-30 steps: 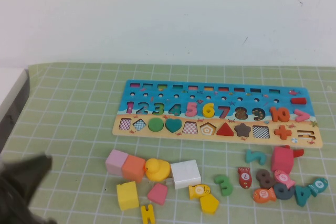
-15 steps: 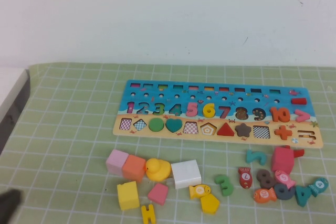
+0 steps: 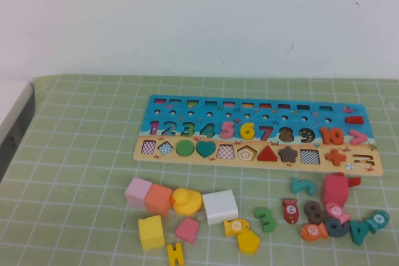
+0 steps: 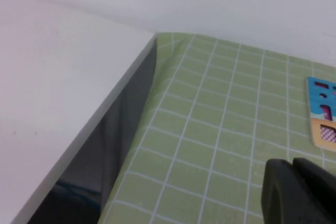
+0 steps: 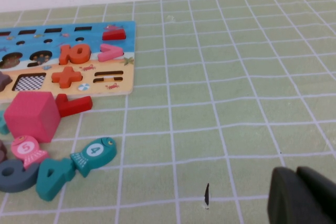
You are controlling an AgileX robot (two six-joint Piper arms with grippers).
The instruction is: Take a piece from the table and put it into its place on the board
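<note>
Currently the piece (image 3: 247, 131) sits in the board's (image 3: 187, 104) digit row between 5 and 7. Left gripper (image 4: 302, 192) and right gripper (image 5: 304, 195) hover over the worktop (image 3: 81, 154); jaws' state: cannot tell.

The board (image 3: 262, 134) looks like printed, painted wood with a low sheen, the table (image 3: 81, 154) wears a matt, smooth green gridded mat, and both the left gripper (image 4: 302, 192) and right gripper (image 5: 304, 196) show dull black plastic.
</note>
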